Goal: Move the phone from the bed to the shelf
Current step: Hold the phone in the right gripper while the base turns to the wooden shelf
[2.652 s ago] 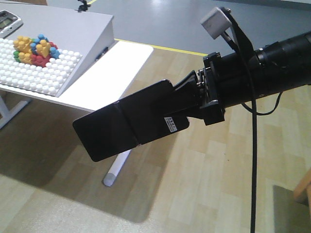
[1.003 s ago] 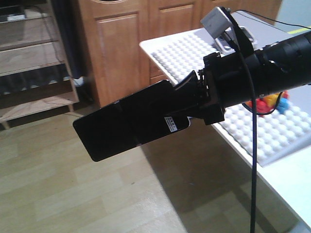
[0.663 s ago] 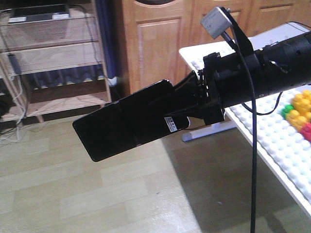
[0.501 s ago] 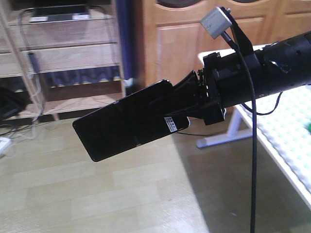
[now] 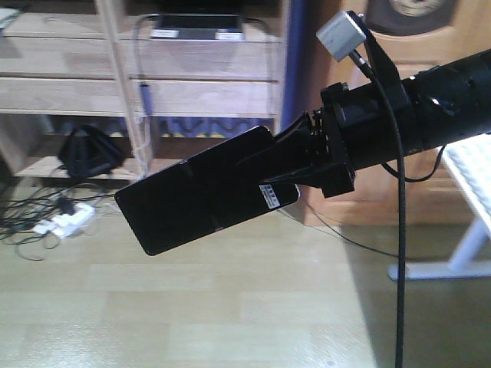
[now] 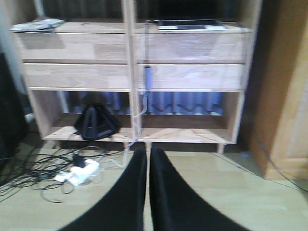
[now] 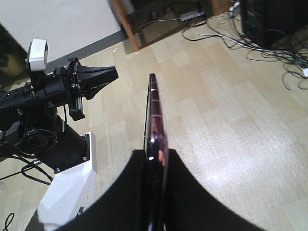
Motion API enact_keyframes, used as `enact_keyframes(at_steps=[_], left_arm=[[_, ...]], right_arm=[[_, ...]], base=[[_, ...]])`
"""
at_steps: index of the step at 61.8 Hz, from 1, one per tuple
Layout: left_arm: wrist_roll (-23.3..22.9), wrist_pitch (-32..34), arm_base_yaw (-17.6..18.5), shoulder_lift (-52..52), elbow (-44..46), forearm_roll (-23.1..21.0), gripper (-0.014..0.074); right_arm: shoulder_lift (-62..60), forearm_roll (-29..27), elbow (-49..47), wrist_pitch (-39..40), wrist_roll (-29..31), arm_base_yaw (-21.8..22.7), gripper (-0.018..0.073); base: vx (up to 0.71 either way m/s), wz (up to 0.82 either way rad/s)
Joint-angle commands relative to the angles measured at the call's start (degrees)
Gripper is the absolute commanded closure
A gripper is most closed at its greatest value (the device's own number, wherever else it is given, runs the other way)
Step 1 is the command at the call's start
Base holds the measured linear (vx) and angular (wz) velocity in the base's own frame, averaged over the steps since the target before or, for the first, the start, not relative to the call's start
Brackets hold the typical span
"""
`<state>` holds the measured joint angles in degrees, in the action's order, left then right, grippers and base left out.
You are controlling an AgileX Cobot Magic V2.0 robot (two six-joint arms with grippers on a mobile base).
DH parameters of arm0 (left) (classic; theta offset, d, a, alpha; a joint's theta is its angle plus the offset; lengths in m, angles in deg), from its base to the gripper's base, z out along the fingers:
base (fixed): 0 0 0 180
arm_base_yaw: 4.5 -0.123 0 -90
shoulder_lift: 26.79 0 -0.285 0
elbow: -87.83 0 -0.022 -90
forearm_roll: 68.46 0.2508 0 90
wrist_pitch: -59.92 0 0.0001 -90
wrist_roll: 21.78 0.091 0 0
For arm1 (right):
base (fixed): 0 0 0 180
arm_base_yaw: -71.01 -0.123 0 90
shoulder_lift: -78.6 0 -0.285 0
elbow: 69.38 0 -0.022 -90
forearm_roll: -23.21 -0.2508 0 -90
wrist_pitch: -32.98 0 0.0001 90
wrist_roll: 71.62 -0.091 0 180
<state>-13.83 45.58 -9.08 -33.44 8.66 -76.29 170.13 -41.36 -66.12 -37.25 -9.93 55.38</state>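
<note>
The phone (image 5: 153, 215), black and glossy with a small white sticker, hangs in the air above the floor, and my right gripper (image 5: 230, 192) is shut on it. The right wrist view shows the phone (image 7: 155, 115) edge-on, clamped between the right gripper (image 7: 156, 159) fingers. The pale wooden shelf (image 5: 199, 77) stands straight ahead, behind the phone. My left gripper (image 6: 147, 154) is shut with nothing in it and faces the shelf (image 6: 192, 48). The left gripper (image 7: 108, 74) also shows to the left of the phone. The bed is out of view.
A dark flat device (image 5: 198, 23) lies on an upper shelf board. A black bag (image 5: 84, 153) sits in the bottom compartment. A white power strip (image 5: 65, 222) and loose cables lie on the floor. A brown cabinet (image 5: 430, 115) and a white table leg (image 5: 460, 261) stand right.
The view has swung from the white table with coloured blocks, past the brown cabinet, to face the shelf. The phone stays held the same way in the right gripper.
</note>
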Motion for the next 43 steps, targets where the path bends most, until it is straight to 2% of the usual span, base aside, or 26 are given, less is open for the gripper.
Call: enact_keyframes(at_steps=[1, 25, 43], left_arm=[[-0.22, 3.98, 0.24, 0.28, -0.16, -0.51, 0.0596], [-0.22, 3.98, 0.24, 0.28, -0.16, -0.51, 0.0596], [-0.22, 3.98, 0.24, 0.28, -0.16, -0.51, 0.0596]], right_arm=[[-2.15, -5.2, -1.48, -3.62, 0.19, 0.07, 0.0564], [-2.15, -5.2, -1.48, -3.62, 0.19, 0.07, 0.0564], [-2.15, -5.2, -1.48, -3.62, 0.19, 0.07, 0.0564]], base=[[0.24, 0.44], [0.25, 0.39], [0.3, 0.18]])
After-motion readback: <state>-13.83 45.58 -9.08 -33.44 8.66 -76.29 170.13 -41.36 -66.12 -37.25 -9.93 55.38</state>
